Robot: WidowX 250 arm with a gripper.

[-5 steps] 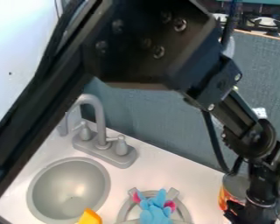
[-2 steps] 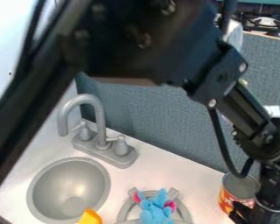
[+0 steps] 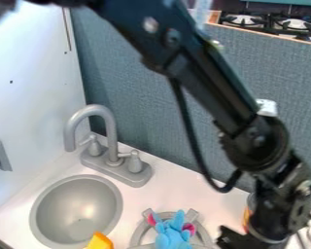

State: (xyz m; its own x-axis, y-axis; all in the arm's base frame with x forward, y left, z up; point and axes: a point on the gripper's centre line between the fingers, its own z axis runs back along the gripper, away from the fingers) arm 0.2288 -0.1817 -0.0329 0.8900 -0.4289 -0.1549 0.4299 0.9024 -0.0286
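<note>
My gripper (image 3: pixel 249 239) hangs low at the right side of the camera view, close to the counter and partly cut off by the bottom edge. Behind it, mostly hidden by the wrist, is an open can with an orange-red label (image 3: pixel 248 216). A blue plush toy with pink ears (image 3: pixel 173 234) lies left of the gripper on a grey stove burner (image 3: pixel 140 234), with a gap between toy and gripper. An orange-yellow object (image 3: pixel 99 241) shows at the bottom edge beside the sink. Whether anything is held is hidden.
The grey sink bowl (image 3: pixel 77 209) is at the lower left, with a tall faucet (image 3: pixel 107 129) and two handles behind it. A grey-blue panel (image 3: pixel 138 116) backs the counter, and a white wall (image 3: pixel 31 87) stands at left.
The arm has swung left across the view; its gripper now stands left of its earlier place and covers most of the can. Toy, orange-yellow object and can appear unmoved.
</note>
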